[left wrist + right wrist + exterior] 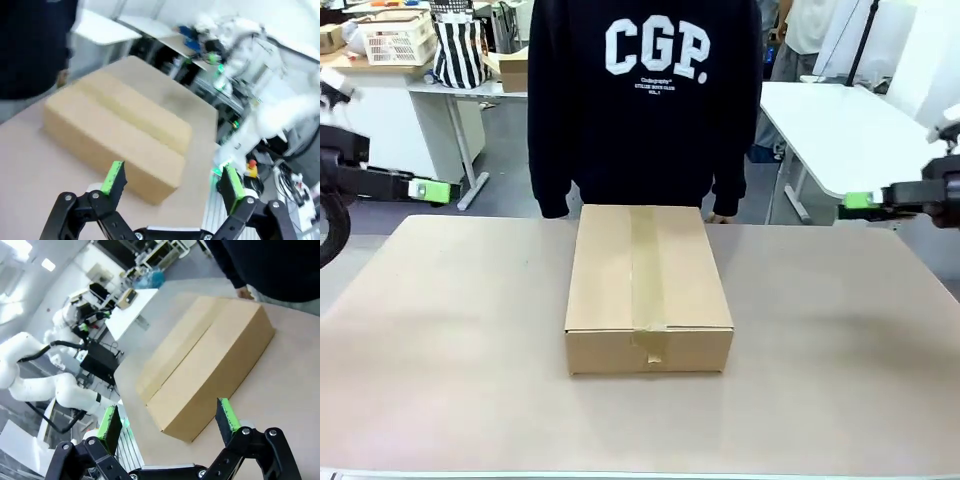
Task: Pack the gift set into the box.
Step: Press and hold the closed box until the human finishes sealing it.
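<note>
The box (648, 290) is a plain brown carton in the middle of the table, its flaps closed and taped along the centre seam. It also shows in the left wrist view (117, 131) and the right wrist view (207, 365). No gift set items are in view. My left gripper (428, 190) hovers at the far left, open, with nothing between its fingers (114, 177). My right gripper (860, 202) hovers at the far right, also open and empty, its fingers (226, 414) well apart. Both are well away from the box.
A person in a dark sweatshirt (645, 100) stands at the far edge right behind the box, a hand (722, 217) near its back corner. The tan tabletop (450, 330) stretches out on both sides. White tables and clutter stand beyond.
</note>
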`<state>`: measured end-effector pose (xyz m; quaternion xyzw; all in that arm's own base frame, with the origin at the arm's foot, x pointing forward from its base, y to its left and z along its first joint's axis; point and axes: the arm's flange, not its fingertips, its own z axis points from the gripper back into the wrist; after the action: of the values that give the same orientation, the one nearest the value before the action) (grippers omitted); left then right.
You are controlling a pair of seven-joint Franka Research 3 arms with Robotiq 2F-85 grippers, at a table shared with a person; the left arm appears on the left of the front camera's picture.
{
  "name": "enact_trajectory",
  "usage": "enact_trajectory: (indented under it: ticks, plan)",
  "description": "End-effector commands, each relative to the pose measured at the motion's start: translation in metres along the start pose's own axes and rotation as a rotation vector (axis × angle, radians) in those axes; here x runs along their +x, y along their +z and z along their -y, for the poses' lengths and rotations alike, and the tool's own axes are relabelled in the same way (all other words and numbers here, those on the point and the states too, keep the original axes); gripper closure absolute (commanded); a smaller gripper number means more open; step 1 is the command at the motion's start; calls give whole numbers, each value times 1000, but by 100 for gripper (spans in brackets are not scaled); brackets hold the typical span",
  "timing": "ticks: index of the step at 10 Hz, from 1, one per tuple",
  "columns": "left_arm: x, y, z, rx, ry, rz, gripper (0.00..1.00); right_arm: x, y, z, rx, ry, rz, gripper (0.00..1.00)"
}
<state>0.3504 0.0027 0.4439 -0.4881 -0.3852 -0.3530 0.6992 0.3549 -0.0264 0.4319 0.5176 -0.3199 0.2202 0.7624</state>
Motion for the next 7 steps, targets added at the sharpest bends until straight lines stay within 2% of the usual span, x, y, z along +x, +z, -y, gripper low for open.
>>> enact_trajectory:
  ticks: [1,7]
  plan:
    - [22,-26,30,-64,-57,-38,0,12,-28,-33,40,62,-59,0]
    - [22,-26,30,-64,-57,-38,0,12,-28,-33,40,62,-59,0]
